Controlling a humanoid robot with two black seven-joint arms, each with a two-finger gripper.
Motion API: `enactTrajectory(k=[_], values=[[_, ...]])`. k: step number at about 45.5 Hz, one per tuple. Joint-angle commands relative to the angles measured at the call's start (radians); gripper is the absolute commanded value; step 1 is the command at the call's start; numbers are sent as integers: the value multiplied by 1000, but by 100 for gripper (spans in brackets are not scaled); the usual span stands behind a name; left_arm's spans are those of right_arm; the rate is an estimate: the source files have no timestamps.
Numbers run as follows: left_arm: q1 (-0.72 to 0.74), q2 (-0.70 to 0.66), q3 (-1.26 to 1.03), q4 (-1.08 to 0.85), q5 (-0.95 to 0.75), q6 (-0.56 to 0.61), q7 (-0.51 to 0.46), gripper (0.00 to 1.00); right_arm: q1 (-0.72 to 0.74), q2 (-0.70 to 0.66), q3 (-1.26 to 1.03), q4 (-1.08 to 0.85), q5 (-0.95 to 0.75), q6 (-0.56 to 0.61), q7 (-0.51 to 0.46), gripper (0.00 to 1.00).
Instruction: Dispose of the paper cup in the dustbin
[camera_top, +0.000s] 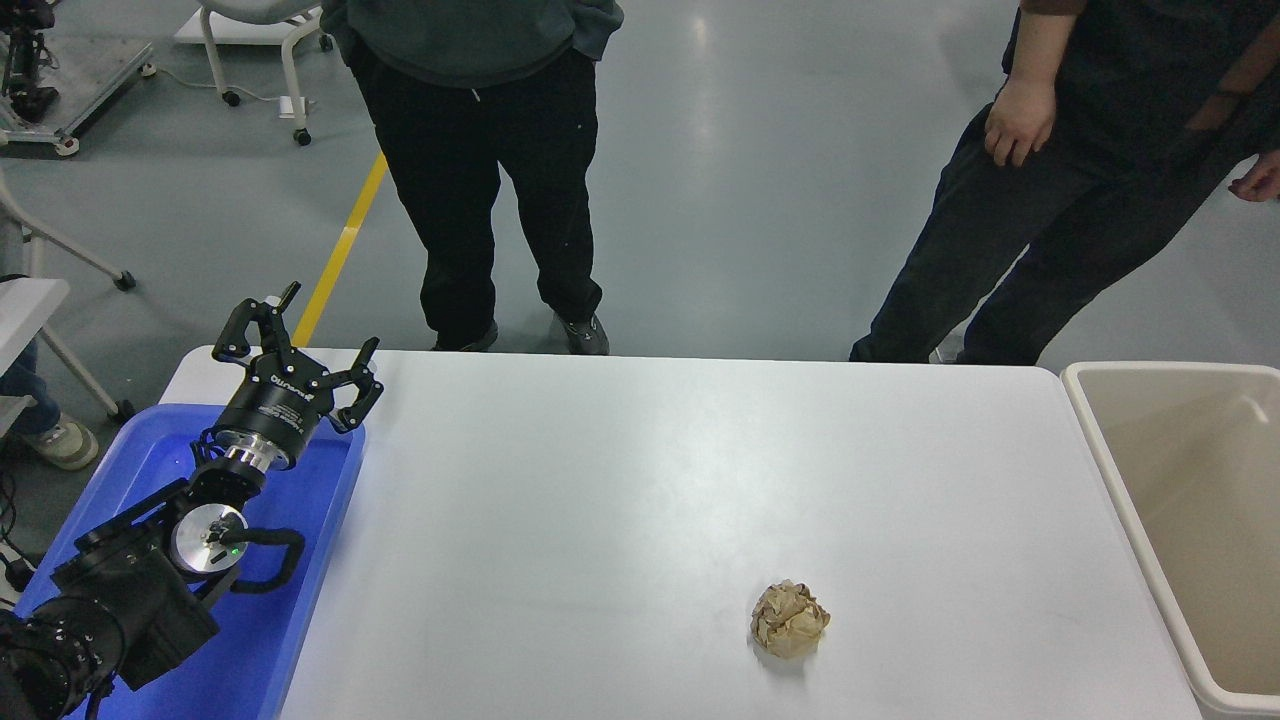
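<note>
Left hand (298, 352) parked at about 8 o'clock, fingers spread apart, holding nothing, hovering over the far end of the blue tray (300, 590). Right arm out of frame.

Paper ball (789, 620) — crumpled, brown — lies alone on the tabletop (620, 500) toward 5 o'clock, well apart from tray and bin.

Bin (1100, 440) stands against the tabletop's right edge at 3 to 4 o'clock — beige rim, tan inside; the visible part of its interior shows nothing in it. Cup not seen anywhere in frame.

Far side: one person (480, 150) in dark trousers at 11 o'clock, a second person (1080, 170) at 1 o'clock, one bare hand hanging at the side.
</note>
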Motion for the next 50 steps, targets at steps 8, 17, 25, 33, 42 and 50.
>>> enactTrajectory(k=[8, 17, 25, 33, 42, 50], values=[[0, 0, 0, 0, 1, -1, 0, 100, -120, 148, 120, -2, 1, -121, -34, 0], [0, 0, 0, 0, -1, 1, 0, 100, -142, 161, 157, 0, 1, -122, -34, 0], [0, 0, 0, 1, -1, -1, 0, 100, -142, 161, 157, 0, 1, -122, -34, 0], [0, 0, 0, 0, -1, 1, -1, 100, -142, 161, 157, 0, 1, -122, -31, 0], [0, 0, 0, 0, 1, -1, 0, 100, -143, 161, 157, 0, 1, -182, -31, 19], [0, 0, 0, 0, -1, -1, 0, 100, -142, 162, 158, 4, 1, -285, -30, 77]])
